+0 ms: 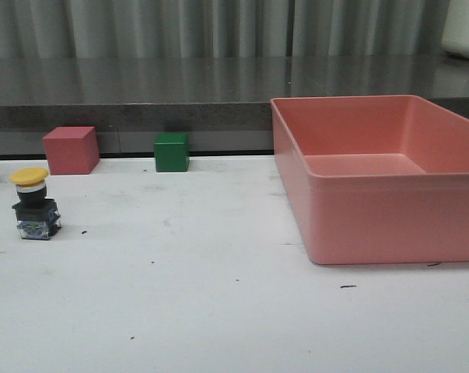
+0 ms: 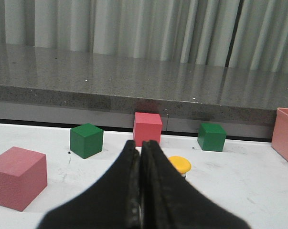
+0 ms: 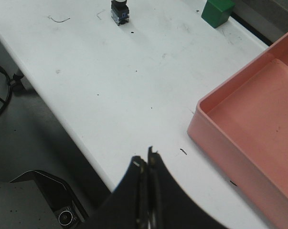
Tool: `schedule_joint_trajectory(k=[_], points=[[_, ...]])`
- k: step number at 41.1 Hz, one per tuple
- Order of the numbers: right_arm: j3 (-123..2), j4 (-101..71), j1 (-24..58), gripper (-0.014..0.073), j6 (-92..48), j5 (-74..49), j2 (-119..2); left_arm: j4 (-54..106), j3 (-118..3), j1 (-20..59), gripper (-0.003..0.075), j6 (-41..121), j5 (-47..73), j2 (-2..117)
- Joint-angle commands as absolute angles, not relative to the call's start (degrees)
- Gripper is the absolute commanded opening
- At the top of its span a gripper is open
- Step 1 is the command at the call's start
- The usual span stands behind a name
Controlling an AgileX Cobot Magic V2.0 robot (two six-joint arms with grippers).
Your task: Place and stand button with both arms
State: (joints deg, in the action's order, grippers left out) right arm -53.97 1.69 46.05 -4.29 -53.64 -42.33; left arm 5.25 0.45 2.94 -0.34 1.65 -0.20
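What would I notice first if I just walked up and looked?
The big pink bin fills the table's right side and looks empty. Then the little yellow-capped button standing upright at the far left, with a pink cube and a green cube behind it.

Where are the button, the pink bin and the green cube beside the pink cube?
button (image 1: 29,176): front view, on its yellow cap.
pink bin (image 1: 390,221): front view, on its near outer wall.
green cube (image 1: 172,153): front view, on its front face.
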Motion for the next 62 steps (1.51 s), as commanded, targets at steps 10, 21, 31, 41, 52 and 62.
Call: schedule_joint_trajectory(k=[10, 21, 31, 41, 52, 62], points=[[-55.5, 1.7, 45.9, -0.0069, -4.8, -50.2, -42.1, 5.3, 1.3, 2.7, -0.0020, -0.9, -3.3, -1.5], [-55.5, 1.7, 45.9, -0.0069, -4.7, -50.2, -42.1, 2.1, 1.3, 2.8, -0.0020, -1.0, -3.2, -1.5], [-55.5, 1.7, 45.9, -0.0069, -4.7, -50.2, -42.1, 2.1, 1.3, 2.8, -0.0020, -3.1, -3.2, -1.5], [-55.5, 1.7, 45.9, -0.0069, -4.7, -50.2, -42.1, 2.0, 1.3, 2.8, -0.0020, -3.9, -3.2, -1.6], [-55.5, 1.7, 45.9, -0.0069, -4.7, -50.2, -42.1, 2.0, 1.3, 2.8, -0.0020, -3.9, -3.2, -1.6], [-55.5, 1.7, 45.9, -0.0069, -4.7, -50.2, -42.1, 2.0, 1.3, 2.8, -0.0020, -3.9, -3.2, -1.6]])
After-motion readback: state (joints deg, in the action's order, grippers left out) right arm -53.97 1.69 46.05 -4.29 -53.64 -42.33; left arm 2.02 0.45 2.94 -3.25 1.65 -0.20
